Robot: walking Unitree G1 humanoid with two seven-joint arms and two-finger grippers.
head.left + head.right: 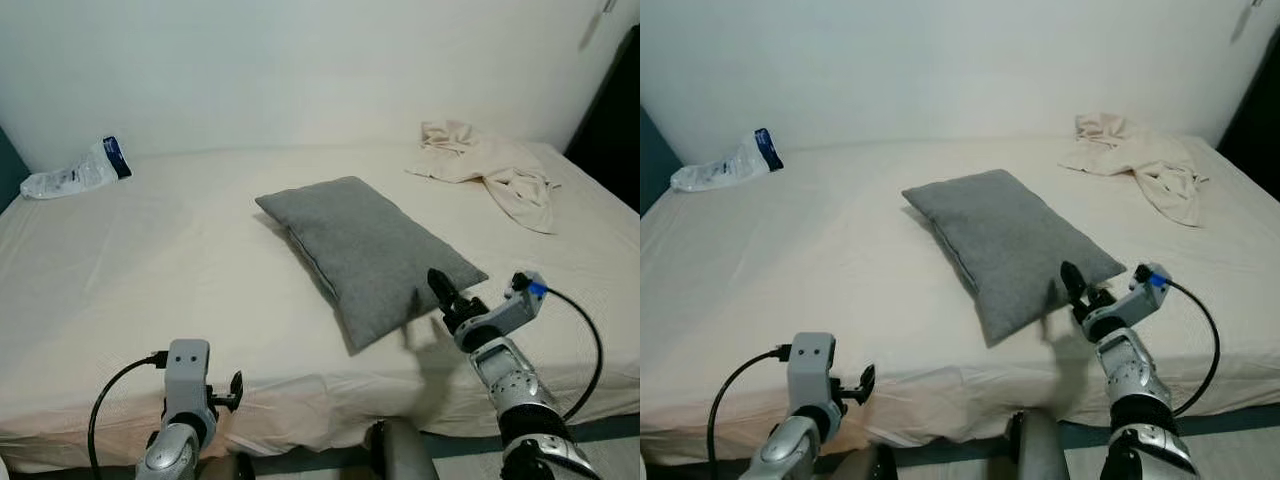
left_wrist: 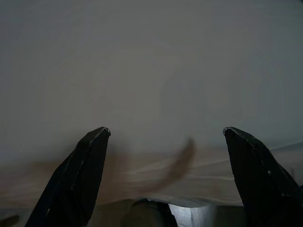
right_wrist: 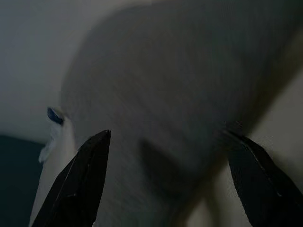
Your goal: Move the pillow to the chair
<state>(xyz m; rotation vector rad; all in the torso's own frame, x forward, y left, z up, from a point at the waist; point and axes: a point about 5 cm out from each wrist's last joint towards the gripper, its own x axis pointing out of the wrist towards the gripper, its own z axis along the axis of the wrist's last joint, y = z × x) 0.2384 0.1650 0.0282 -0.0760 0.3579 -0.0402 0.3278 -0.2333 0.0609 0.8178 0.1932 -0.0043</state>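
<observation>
Grey pillow [image 1: 368,251] of matt, coarse-woven cloth, bed [image 1: 180,260] under a smooth cream cotton-like sheet, crumpled beige cloth [image 1: 492,169], glossy crinkled plastic bag [image 1: 75,170], arms of brushed silver metal, matt black right end effector [image 1: 445,296]

— What lies before you?
— A bed [image 1: 150,260], wide across my view, with a wall [image 1: 300,60] behind it. The pillow [image 1: 365,255] lies on the bed near its middle, set slantwise.
— And your pincers?
— My right gripper [image 1: 445,297] is at the pillow's near right corner, fingers spread. My left gripper [image 1: 236,388] hangs low by the bed's front edge, well left of the pillow.
— Anything else?
— A crumpled cloth [image 1: 490,165] at the far right, a plastic bag [image 1: 80,170] at the far left.
</observation>
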